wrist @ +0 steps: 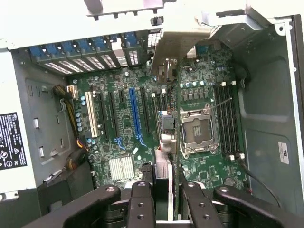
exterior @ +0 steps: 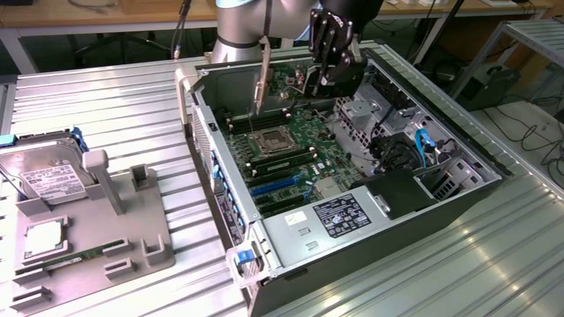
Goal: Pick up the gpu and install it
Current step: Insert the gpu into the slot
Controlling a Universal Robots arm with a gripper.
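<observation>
**Q:** Fig. shows what? Where's the gpu point(wrist: 163, 137)?

**A:** Open PC case point(exterior: 458, 142) lying on a ribbed metal table point(exterior: 115, 99). The gpu is clamped edge-on in the gripper point(wrist: 164, 186), up over the motherboard point(wrist: 118, 137). In the wrist view it sits along the strip betw. the expansion slots and the CPU socket point(wrist: 197, 130). Can't tell if it touches the board.

**Q:** End effector state?

**A:** Fingers point(wrist: 141, 194) closed on the card, one per side. In the exterior view the gripper point(exterior: 331, 66) hangs over the far end of the case.

**Q:** Any legible text?

**A:** Not really. Power supply point(exterior: 331, 221) at the near end of the case has a black label point(exterior: 339, 214) w/ white print, too small to read. The wrist view gives the same label's edge, cert. marks only. White sticker point(wrist: 283, 153) on the inner case wall: unreadable.

**Q:** Other items?

**A:** On the exterior view's left, a grey parts holder point(exterior: 132, 224) w/ hard drive point(exterior: 49, 175), white label, text illegible. A memory stick point(exterior: 75, 259) lies near it. One blue slot point(wrist: 135, 116) on the board, and a silver heatsink point(wrist: 121, 168) beside it.
</observation>
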